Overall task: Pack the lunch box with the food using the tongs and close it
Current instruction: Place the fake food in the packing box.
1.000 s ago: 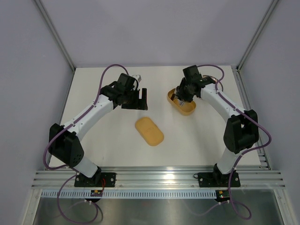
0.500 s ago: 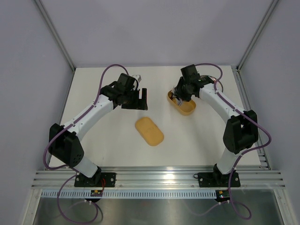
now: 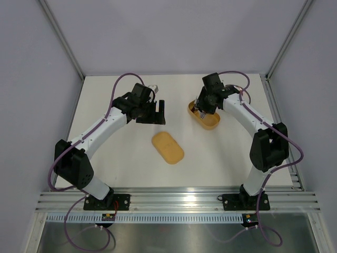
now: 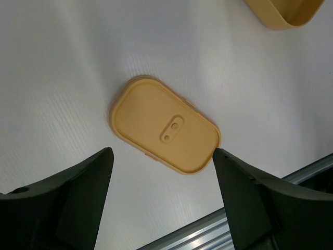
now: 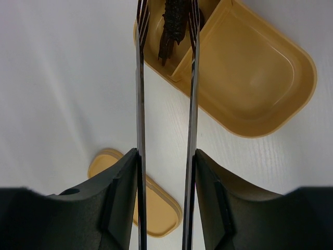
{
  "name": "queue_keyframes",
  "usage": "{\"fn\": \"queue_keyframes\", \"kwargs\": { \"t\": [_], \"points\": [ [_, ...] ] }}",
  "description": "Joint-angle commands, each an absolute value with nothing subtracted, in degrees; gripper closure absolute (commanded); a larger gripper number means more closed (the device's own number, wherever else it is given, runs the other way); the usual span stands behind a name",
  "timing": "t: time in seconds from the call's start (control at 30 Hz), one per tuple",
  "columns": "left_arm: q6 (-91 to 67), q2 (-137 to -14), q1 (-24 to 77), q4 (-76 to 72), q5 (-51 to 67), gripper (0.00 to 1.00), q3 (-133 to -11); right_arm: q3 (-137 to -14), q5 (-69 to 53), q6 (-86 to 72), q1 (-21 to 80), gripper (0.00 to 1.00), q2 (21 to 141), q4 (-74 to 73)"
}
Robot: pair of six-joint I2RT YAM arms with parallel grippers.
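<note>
The mustard-orange lunch box [image 3: 209,122] stands open at the back right of the table, with its flat lid [image 3: 168,147] lying apart near the middle. My right gripper [image 3: 202,105] is shut on the silver tongs [image 5: 193,94], one arm against each finger. The tong tips reach over the box's small compartment [image 5: 156,47], and a dark brown piece of food [image 5: 174,23] lies between them. The large compartment [image 5: 250,78] holds nothing. My left gripper [image 4: 162,152] hangs open above the lid [image 4: 164,125], holding nothing.
An aluminium rail [image 4: 260,208] runs along the table's near edge. Grey walls and slanted frame posts [image 3: 63,39] close in the sides and back. The lid [image 5: 104,164] also shows below my right fingers.
My right wrist has shifted slightly to the left over the lunch box. The left arm and the lid have not moved.
</note>
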State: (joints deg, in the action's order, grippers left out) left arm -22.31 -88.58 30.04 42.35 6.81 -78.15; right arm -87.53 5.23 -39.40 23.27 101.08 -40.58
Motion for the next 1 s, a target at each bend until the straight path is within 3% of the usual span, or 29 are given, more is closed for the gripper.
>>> {"fn": "queue_keyframes", "kwargs": {
  "t": [0.0, 0.2, 0.33, 0.5, 0.97],
  "points": [
    [-21.36, -86.48, 29.79, 40.61, 6.33, 0.19, -77.7, -90.09, 7.29, -38.94, 23.73, 0.48, 101.95, -40.52],
    [-21.18, -86.31, 29.71, 40.69, 5.98, 0.19, -77.52, -90.53, 6.94, -38.85, 23.73, 0.54, 103.27, -40.43],
    [-21.18, -86.22, 29.79, 40.69, 5.8, 0.19, -77.52, -89.91, 7.21, -38.94, 23.64, 0.74, 102.66, -39.99],
    [-21.36, -86.31, 29.71, 40.52, 5.98, 0.19, -77.34, -88.6, 6.59, -39.46, 23.73, 0.84, 100.46, -39.11],
    [-21.36, -86.04, 29.71, 40.69, 6.06, 0.19, -77.26, -83.76, 4.66, -46.23, 23.64, 0.85, 95.27, -34.72]
  ]
}}
